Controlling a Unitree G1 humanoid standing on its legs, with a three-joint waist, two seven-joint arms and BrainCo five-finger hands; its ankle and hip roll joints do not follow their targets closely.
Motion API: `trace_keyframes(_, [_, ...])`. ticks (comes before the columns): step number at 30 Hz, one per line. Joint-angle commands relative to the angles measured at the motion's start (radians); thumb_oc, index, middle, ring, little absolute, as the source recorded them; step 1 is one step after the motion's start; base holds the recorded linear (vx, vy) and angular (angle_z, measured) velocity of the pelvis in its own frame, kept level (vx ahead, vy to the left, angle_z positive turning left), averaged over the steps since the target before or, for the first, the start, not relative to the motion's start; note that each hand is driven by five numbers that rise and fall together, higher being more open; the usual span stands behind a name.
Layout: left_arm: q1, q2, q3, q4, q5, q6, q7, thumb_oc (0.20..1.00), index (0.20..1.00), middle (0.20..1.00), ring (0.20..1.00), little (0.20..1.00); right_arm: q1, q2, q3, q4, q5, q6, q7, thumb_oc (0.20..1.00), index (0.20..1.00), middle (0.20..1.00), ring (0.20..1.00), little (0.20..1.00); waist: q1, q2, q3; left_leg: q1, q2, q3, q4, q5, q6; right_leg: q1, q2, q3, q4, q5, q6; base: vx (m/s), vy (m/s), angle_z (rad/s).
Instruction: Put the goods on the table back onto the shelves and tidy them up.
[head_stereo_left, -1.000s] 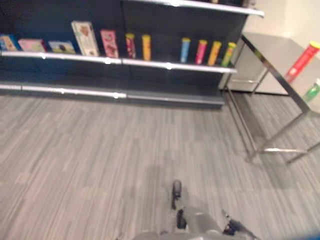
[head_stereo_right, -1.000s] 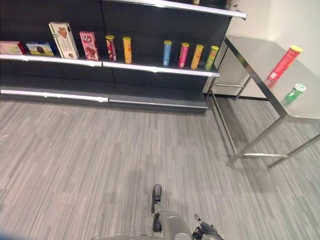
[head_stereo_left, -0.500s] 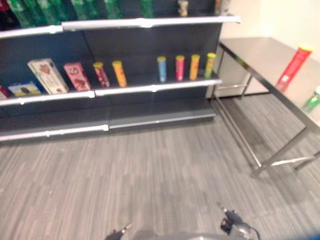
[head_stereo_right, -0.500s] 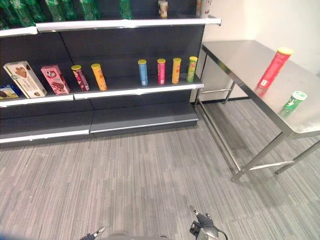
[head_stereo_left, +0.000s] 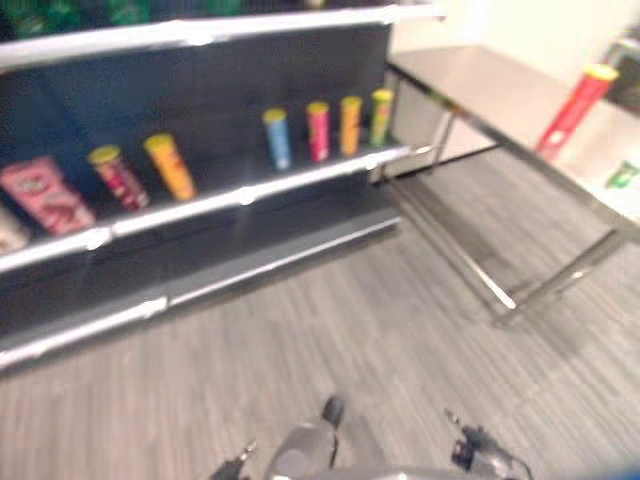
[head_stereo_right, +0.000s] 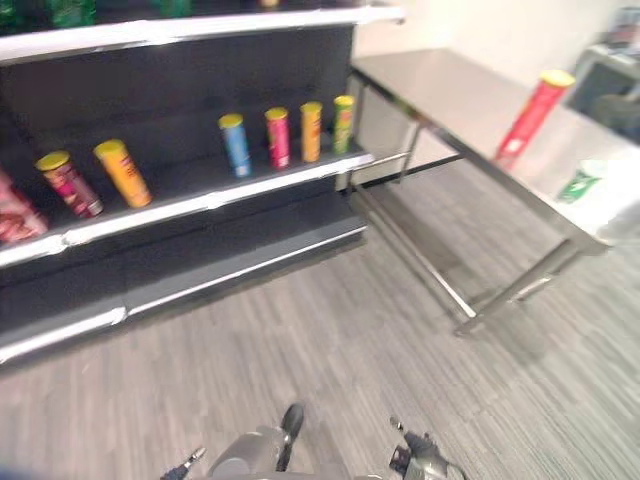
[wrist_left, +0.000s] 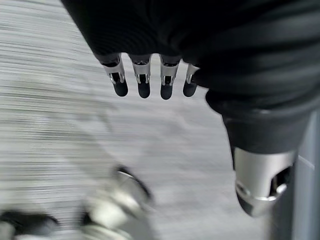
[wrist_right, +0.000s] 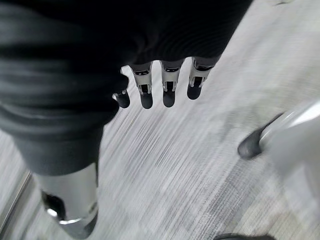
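A tall red can (head_stereo_right: 531, 118) stands upright on the steel table (head_stereo_right: 450, 90) at the right. A shorter green can (head_stereo_right: 580, 183) stands nearer the table's front edge. The dark shelves (head_stereo_right: 200, 200) run along the left and back. My left hand (wrist_left: 145, 80) hangs over the floor with its fingers straight and holds nothing. My right hand (wrist_right: 170, 85) hangs the same way, open and with nothing in it. Both hands are far from the table and the shelves.
The middle shelf holds a blue can (head_stereo_right: 235, 145), a pink can (head_stereo_right: 277, 137), an orange can (head_stereo_right: 311, 131) and a green can (head_stereo_right: 343, 123) in a row. Two tilted cans (head_stereo_right: 122, 172) and a pink box (head_stereo_left: 45, 195) stand further left. Grey floor lies between.
The whole picture has shifted: the camera has moved, and the shelves and table now look closer and more tilted. The goods have not moved. Both hands stay down.
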Motion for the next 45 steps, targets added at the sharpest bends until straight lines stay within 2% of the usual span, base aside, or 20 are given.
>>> trace_keyframes(1, [0.023,-0.008,-0.083,0.071,0.19,0.021,0.0,1.0,1.0,1.0,1.0,1.0,0.024,-0.015,0.01,0.004,0.1,0.013,0.039,1.0,1.0,1.0,1.0,1.0,-0.02,0.065,-0.07,0.061,0.121,-0.065,-0.284,0.224,0.002,0.063,0.013,0.031,-0.034,0.228,0.13,0.28,0.317,-1.36])
trace_keyframes(2, [0.023,-0.008,-0.083,0.071,0.19,0.021,0.0,1.0,1.0,1.0,1.0,1.0,0.024,-0.016,0.01,0.004,0.1,0.013,0.039,1.0,1.0,1.0,1.0,1.0,-0.019,0.065,-0.07,0.06,0.122,-0.064,-0.284,0.224,0.002,0.062,0.014,0.031,-0.034,0.229,0.13,0.21,0.46,-1.46])
trace_keyframes(3, [0.016,0.01,-0.13,0.083,0.304,0.035,0.001,1.0,1.0,1.0,1.0,1.0,0.003,-0.006,0.027,0.002,0.086,0.014,0.038,1.0,1.0,1.0,1.0,1.0,-0.016,0.091,-0.034,0.119,0.141,-0.004,-0.264,0.158,0.044,-0.07,-0.102,-0.146,0.181,0.319,0.093,0.14,0.372,-0.55])
trace_keyframes(4, [0.016,0.01,-0.13,0.083,0.304,0.035,0.001,1.0,1.0,1.0,1.0,1.0,0.002,-0.006,0.027,0.002,0.086,0.014,0.038,1.0,1.0,1.0,1.0,1.0,-0.016,0.093,-0.036,0.116,0.143,-0.004,-0.263,0.159,0.044,-0.072,-0.1,-0.146,0.179,0.322,0.093,0.22,0.502,-0.87])
trace_keyframes(6, [0.035,0.022,-0.119,0.103,0.387,0.046,-0.003,1.0,1.0,1.0,1.0,1.0,0.005,0.004,0.048,-0.022,0.044,0.02,0.056,1.0,1.0,1.0,1.0,1.0,0.0,0.095,-0.053,0.17,0.157,0.074,-0.287,0.125,0.059,-0.072,-0.194,-0.374,0.13,0.259,0.083,0.21,0.353,-1.03])
trace_keyframes(9, [0.031,0.028,-0.107,0.104,0.371,0.048,-0.013,1.0,1.0,1.0,1.0,1.0,-0.001,-0.004,0.023,-0.023,0.067,0.011,0.047,1.0,1.0,1.0,1.0,1.0,-0.023,0.08,-0.051,0.22,0.147,0.119,-0.321,0.095,0.058,-0.159,-0.092,-0.454,-0.012,0.207,0.102,0.24,0.179,-0.95])
trace_keyframes(12, [0.029,0.022,-0.104,0.11,0.382,0.048,-0.015,1.0,1.0,1.0,1.0,1.0,-0.006,-0.013,0.013,-0.017,0.076,0.01,0.042,1.0,1.0,1.0,1.0,1.0,-0.044,0.057,-0.032,0.258,0.13,0.152,-0.312,0.054,0.053,-0.182,-0.068,-0.505,-0.196,0.254,0.134,0.22,0.058,-0.83])
trace_keyframes(13, [0.02,0.008,-0.117,0.115,0.406,0.047,-0.011,1.0,1.0,1.0,1.0,1.0,-0.019,-0.023,0.015,-0.005,0.086,0.01,0.039,1.0,1.0,1.0,1.0,1.0,-0.066,0.038,-0.015,0.32,0.119,0.184,-0.319,0.011,0.052,-0.228,-0.04,-0.539,-0.332,0.328,0.158,0.32,0.081,-0.95])
trace_keyframes(15, [0.005,-0.003,-0.132,0.105,0.418,0.043,-0.012,1.0,1.0,1.0,1.0,1.0,-0.024,-0.025,0.001,0.012,0.1,0.013,0.032,1.0,1.0,1.0,1.0,1.0,-0.089,0.033,-0.006,0.364,0.121,0.193,-0.323,-0.016,0.046,-0.286,-0.026,-0.554,-0.41,0.37,0.185,0.34,0.066,-0.6])
trace_keyframes(18, [-0.038,-0.022,-0.209,0.064,0.46,0.029,-0.012,1.0,1.0,1.0,1.0,1.0,-0.017,-0.034,-0.019,0.052,0.113,0.021,0.006,1.0,1.0,1.0,1.0,1.0,-0.11,0.04,-0.02,0.457,0.143,0.168,-0.353,-0.085,0.034,-0.287,-0.029,-0.556,-0.446,0.384,0.19,0.55,0.007,-0.05])
trace_keyframes(21, [-0.016,-0.033,-0.226,0.059,0.475,0.034,-0.011,1.0,1.0,1.0,1.0,1.0,-0.002,-0.044,-0.036,0.106,0.134,0.036,0.006,1.0,1.0,1.0,1.0,1.0,-0.118,0.075,-0.061,0.532,0.2,0.167,-0.363,-0.128,0.02,-0.284,-0.012,-0.539,-0.353,0.359,0.16,0.64,-0.006,0.55])
trace_keyframes(25, [0.001,-0.026,-0.186,0.078,0.442,0.04,-0.005,1.0,1.0,1.0,1.0,1.0,0.003,-0.041,-0.023,0.117,0.139,0.034,0.018,1.0,1.0,1.0,1.0,1.0,-0.111,0.102,-0.092,0.521,0.264,0.158,-0.275,-0.029,-0.016,-0.237,0.017,-0.548,-0.33,0.318,0.127,0.43,-0.106,0.18])
trace_keyframes(26, [0.008,-0.019,-0.176,0.079,0.443,0.039,0.004,1.0,1.0,1.0,1.0,1.0,-0.005,-0.047,-0.007,0.093,0.137,0.015,0.021,1.0,1.0,1.0,1.0,1.0,-0.096,0.101,-0.09,0.464,0.282,0.166,-0.125,0.045,-0.031,-0.184,0.036,-0.542,-0.358,0.3,0.102,0.31,-0.135,0.38])
trace_keyframes(29, [0.004,-0.003,-0.18,0.053,0.436,0.034,0.015,1.0,1.0,1.0,1.0,1.0,-0.044,-0.067,0.008,0.036,0.121,-0.016,0.002,1.0,1.0,1.0,1.0,1.0,-0.064,0.058,-0.057,0.299,0.267,0.137,0.156,0.136,0.002,-0.111,0.031,-0.517,-0.393,0.28,0.055,0.29,-0.136,0.16])
trace_keyframes(33, [-0.004,-0.008,-0.191,0.028,0.418,0.026,0.035,1.0,1.0,1.0,1.0,1.0,-0.097,-0.076,0.035,-0.014,0.098,-0.036,-0.026,1.0,1.0,1.0,1.0,1.0,-0.004,0.03,-0.011,0.119,0.193,0.127,0.271,0.017,0.051,-0.033,0.031,-0.461,-0.432,0.257,0.051,0.21,0.019,-0.47])
trace_keyframes(35, [0.0,-0.021,-0.175,0.038,0.366,0.014,0.047,1.0,1.0,1.0,1.0,1.0,-0.099,-0.068,0.065,-0.039,0.076,-0.051,-0.024,1.0,1.0,1.0,1.0,1.0,0.032,0.032,-0.006,0.073,0.125,0.095,0.088,-0.009,0.041,0.0,0.028,-0.426,-0.441,0.228,0.066,0.35,0.156,-0.76])
trace_keyframes(38, [0.014,-0.03,-0.157,0.051,0.337,0.011,0.044,1.0,1.0,1.0,1.0,1.0,-0.09,-0.056,0.104,-0.053,0.021,-0.043,-0.024,1.0,1.0,1.0,1.0,1.0,0.075,0.081,-0.023,0.025,0.046,-0.034,-0.197,0.158,0.017,0.06,0.089,-0.373,-0.444,0.181,0.053,0.34,0.143,-0.31])
trace_keyframes(42, [0.028,-0.033,-0.143,0.07,0.334,0.016,0.038,1.0,1.0,1.0,1.0,1.0,-0.078,-0.039,0.116,-0.043,-0.006,-0.029,-0.018,1.0,1.0,1.0,1.0,1.0,0.105,0.101,-0.018,-0.021,0.01,-0.114,-0.355,0.237,-0.009,0.13,0.12,-0.303,-0.431,0.127,0.036,0.39,0.166,-0.56])
trace_keyframes(43, [0.045,-0.03,-0.125,0.081,0.337,0.019,0.035,1.0,1.0,1.0,1.0,1.0,-0.053,-0.028,0.124,-0.035,-0.039,-0.01,-0.006,1.0,1.0,1.0,1.0,1.0,0.125,0.104,-0.022,-0.064,0.001,-0.093,-0.366,0.272,-0.016,0.184,0.114,-0.243,-0.422,0.088,0.035,0.49,0.289,-0.49])
trace_keyframes(45, [0.06,-0.026,-0.11,0.09,0.35,0.027,0.029,1.0,1.0,1.0,1.0,1.0,-0.043,-0.024,0.127,-0.034,-0.061,-0.002,0.001,1.0,1.0,1.0,1.0,1.0,0.137,0.105,-0.036,-0.041,0.016,-0.096,-0.373,0.275,-0.008,0.19,0.11,-0.228,-0.406,0.074,0.039,0.38,0.259,-0.96])
